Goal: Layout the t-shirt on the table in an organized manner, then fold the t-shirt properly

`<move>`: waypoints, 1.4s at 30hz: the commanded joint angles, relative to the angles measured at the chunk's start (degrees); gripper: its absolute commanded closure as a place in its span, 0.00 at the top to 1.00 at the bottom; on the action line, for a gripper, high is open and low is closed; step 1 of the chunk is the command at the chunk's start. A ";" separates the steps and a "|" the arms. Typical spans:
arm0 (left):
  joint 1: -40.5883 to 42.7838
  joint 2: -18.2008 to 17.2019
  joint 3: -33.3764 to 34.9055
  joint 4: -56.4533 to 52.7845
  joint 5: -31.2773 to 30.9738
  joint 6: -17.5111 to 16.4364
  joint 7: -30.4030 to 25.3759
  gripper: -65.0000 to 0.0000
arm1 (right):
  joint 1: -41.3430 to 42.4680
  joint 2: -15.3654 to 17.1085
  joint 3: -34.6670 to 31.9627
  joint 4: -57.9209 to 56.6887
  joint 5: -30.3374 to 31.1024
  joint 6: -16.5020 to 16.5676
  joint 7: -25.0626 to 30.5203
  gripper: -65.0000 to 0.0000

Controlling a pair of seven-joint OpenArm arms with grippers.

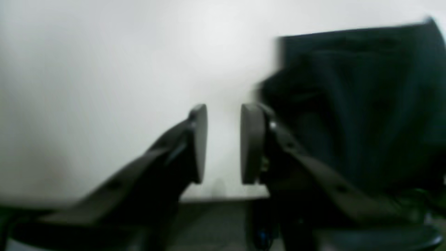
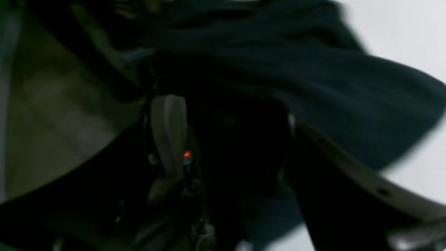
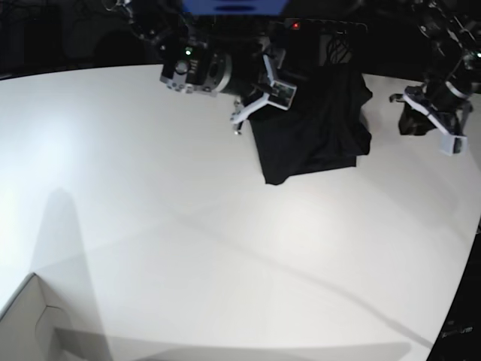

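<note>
Lying in a dark bunched heap, the shirt (image 3: 312, 131) sat at the far edge of the table (image 3: 188, 226), one creased lobe spilling toward the near side, nowhere near flat. The right gripper (image 2: 230, 115) hovered above the heap's far-left corner, its jaws wide with black cloth only showing beyond the gap. The left gripper (image 1: 224, 115) hovered just right of the shirt, pads apart, only white table showing in the gap and nothing held. The layout looked barely begun. For a clean spread I'd have wanted each gripper on one separate corner or shoulder, a single layer only, then a pull apart and toward the near side where there was room, keeping the cloth low so it didn't fold under. Well away from the shirt, at the near-left corner, stood a white box (image 3: 30, 316); its contents could not be seen.
</note>
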 commanded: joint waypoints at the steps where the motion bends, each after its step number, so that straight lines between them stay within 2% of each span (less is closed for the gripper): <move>1: -0.15 0.03 0.94 0.73 -0.41 -0.02 -0.66 0.19 | -0.56 -0.38 0.57 1.10 0.90 -0.01 1.43 0.54; 4: -1.91 1.35 5.60 -0.24 1.96 0.06 -0.66 0.13 | -1.00 -0.38 2.50 1.10 0.90 -0.01 1.34 0.54; 7: -4.89 2.49 9.64 -4.73 7.76 0.06 -0.75 0.13 | -1.79 -0.38 4.35 1.10 0.90 -0.01 1.52 0.54; 11: -10.08 3.63 10.78 -11.67 12.77 -0.29 -0.84 0.13 | -2.93 -0.38 6.55 1.19 0.90 -0.01 1.52 0.54; 17: -15.88 3.72 10.61 -16.42 13.21 -0.02 -3.39 0.13 | -4.86 -0.38 8.75 3.39 0.90 -0.01 1.43 0.54; 24: -20.54 3.37 10.61 -20.73 13.39 -0.02 -3.56 0.13 | -6.53 -0.38 8.83 4.62 0.82 -0.01 1.52 0.54; 31: -19.75 3.37 10.43 -15.80 12.86 -0.46 -2.95 0.13 | -7.41 -0.29 9.62 8.49 0.73 -0.01 1.52 0.54; 40: -10.35 3.46 8.85 -2.18 12.95 -0.64 -2.95 0.14 | -6.89 -0.55 17.10 10.24 0.82 -0.01 1.61 0.54; 42: -8.59 3.81 6.65 -2.09 12.95 -0.64 -2.95 0.22 | -6.89 -0.73 19.38 10.24 0.90 -0.01 1.61 0.54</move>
